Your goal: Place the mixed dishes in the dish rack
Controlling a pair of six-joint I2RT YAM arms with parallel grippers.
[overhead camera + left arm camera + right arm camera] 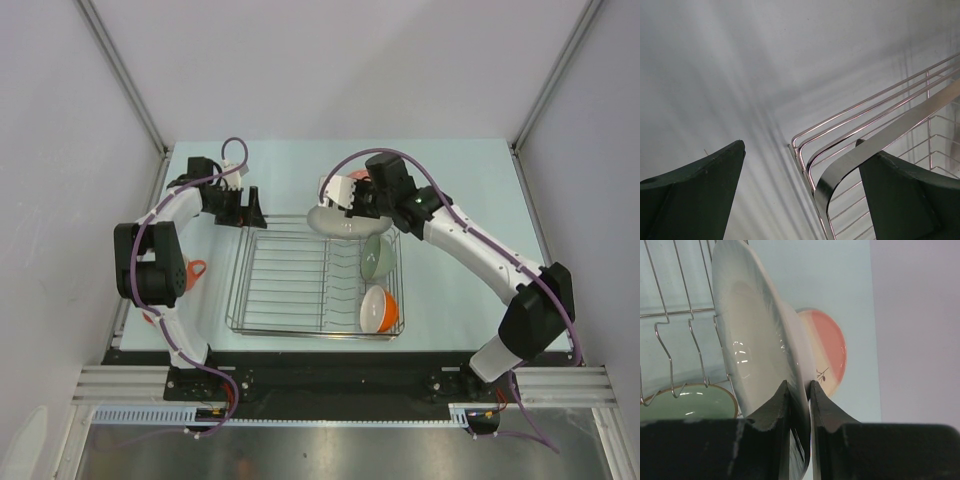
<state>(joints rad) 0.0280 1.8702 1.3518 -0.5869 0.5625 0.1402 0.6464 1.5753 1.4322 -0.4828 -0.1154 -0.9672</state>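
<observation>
My right gripper [343,207] is shut on the rim of the white shallow bowl [333,220] and holds it on edge over the far edge of the chrome dish rack [290,290]. In the right wrist view the gripper [800,386] pinches the white bowl [747,340]. The pink-and-cream plate [832,347] lies on the table behind it and also shows in the top view [357,176]. The sage green bowl [378,256] and the orange bowl [379,309] stand in the rack's right side. My left gripper [250,211] is open and empty at the rack's far left corner [807,150].
The orange mug [194,269] shows beside the left arm's elbow, left of the rack. A small pinkish object [149,318], mostly hidden by the left arm, lies near the table's left edge. Grey walls close in the left, right and far sides.
</observation>
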